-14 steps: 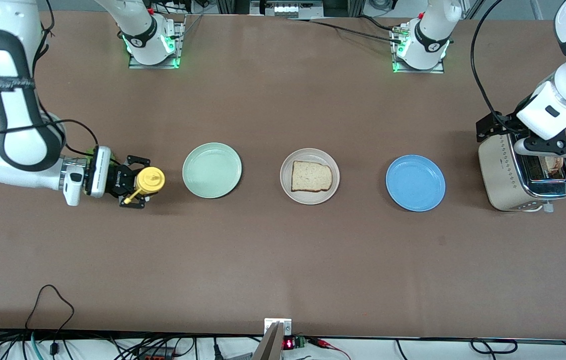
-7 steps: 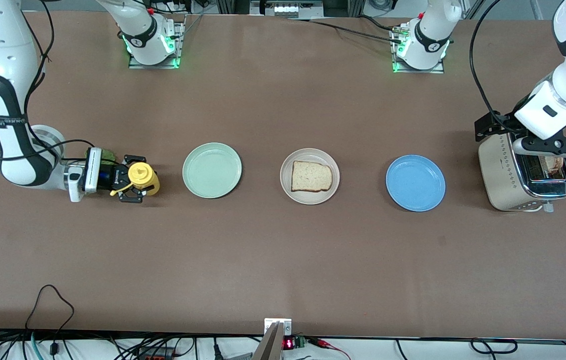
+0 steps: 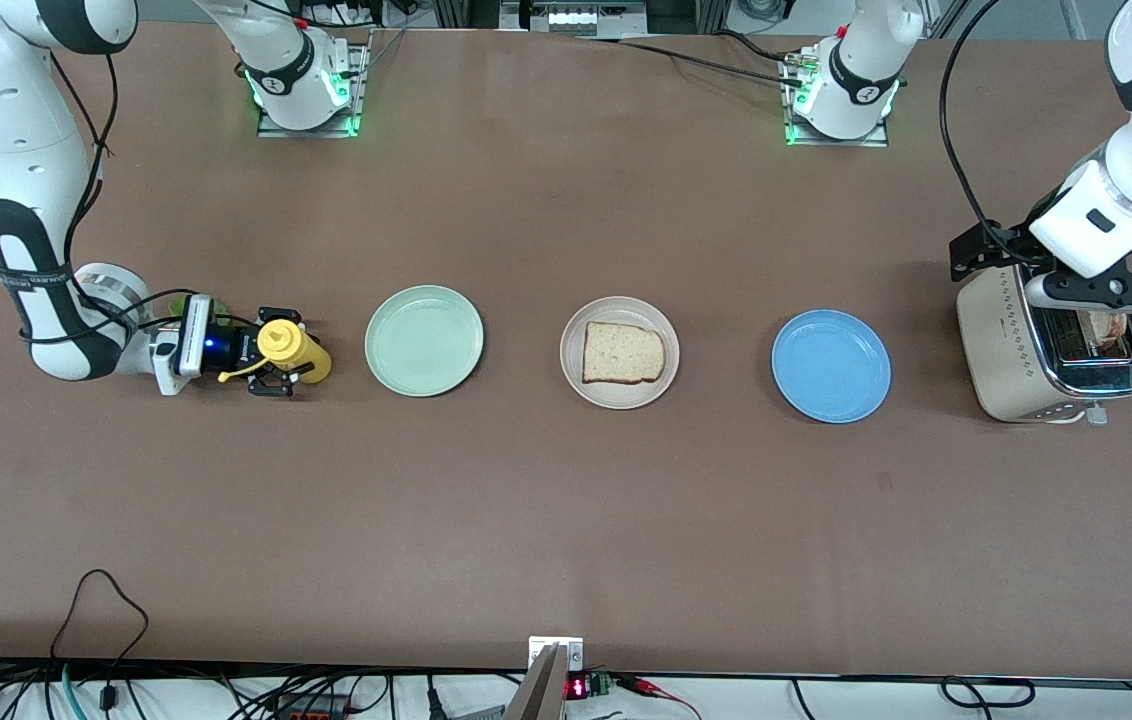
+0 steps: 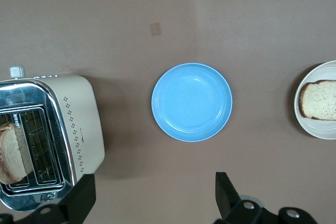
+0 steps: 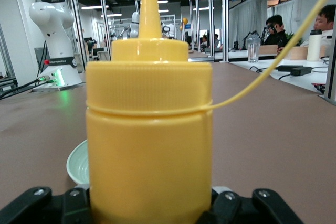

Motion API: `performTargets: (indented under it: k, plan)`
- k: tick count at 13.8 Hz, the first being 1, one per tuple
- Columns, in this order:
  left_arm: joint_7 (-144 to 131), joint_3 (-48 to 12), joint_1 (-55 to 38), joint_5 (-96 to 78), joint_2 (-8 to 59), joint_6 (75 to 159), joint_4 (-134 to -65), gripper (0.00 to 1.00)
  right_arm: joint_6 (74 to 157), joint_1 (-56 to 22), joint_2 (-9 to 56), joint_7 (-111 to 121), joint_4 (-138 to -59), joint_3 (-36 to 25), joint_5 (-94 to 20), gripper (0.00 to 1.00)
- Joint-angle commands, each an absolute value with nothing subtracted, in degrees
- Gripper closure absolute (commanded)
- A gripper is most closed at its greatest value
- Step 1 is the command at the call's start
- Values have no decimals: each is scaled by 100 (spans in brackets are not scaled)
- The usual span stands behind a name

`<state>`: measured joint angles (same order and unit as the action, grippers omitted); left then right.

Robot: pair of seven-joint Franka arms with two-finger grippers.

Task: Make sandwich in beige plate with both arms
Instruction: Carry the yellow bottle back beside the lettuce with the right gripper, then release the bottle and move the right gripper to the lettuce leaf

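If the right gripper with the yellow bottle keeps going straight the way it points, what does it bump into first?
Probably the mint-green plate. The right gripper, shut on the yellow bottle, points along the table toward that plate, though how low it sits is hard to judge.

yellow bottle (image 3: pixel 292 348), blue plate (image 3: pixel 831 366), beige plate (image 3: pixel 619 310)

Right claw (image 3: pixel 278 370) and its yellow squeeze bottle (image 3: pixel 292 347) lower now, bottle upright beside mint-green plate (image 3: pixel 424 340).
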<state>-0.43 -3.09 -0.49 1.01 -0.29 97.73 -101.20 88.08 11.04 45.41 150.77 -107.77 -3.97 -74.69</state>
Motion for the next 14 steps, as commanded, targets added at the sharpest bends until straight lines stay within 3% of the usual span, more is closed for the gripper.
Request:
performTargets:
  k: [1, 2, 4, 5, 14]
  plan:
    - [-62, -308, -35, 18, -79, 9659, -10037, 0, 8447, 1283, 4719, 15257, -10731, -299, -7690, 52]
    - [-62, -308, -35, 18, -79, 9642, -10037, 0, 8377, 1309, 4781, 15293, -10723, -299, -7699, 49]
    - [-53, -316, -35, 53, -88, 9598, -10037, 0, 8358, 1362, 4790, 15284, -10705, -308, -7690, 27]
    - [-53, -308, -35, 61, -97, 9598, -10037, 0, 8350, 1371, 4790, 15284, -10696, -308, -7690, 1]
    - [-79, -535, -44, 79, -105, 9589, -10037, 0, 8280, 1941, 4702, 14820, -10363, -343, -6902, 0]
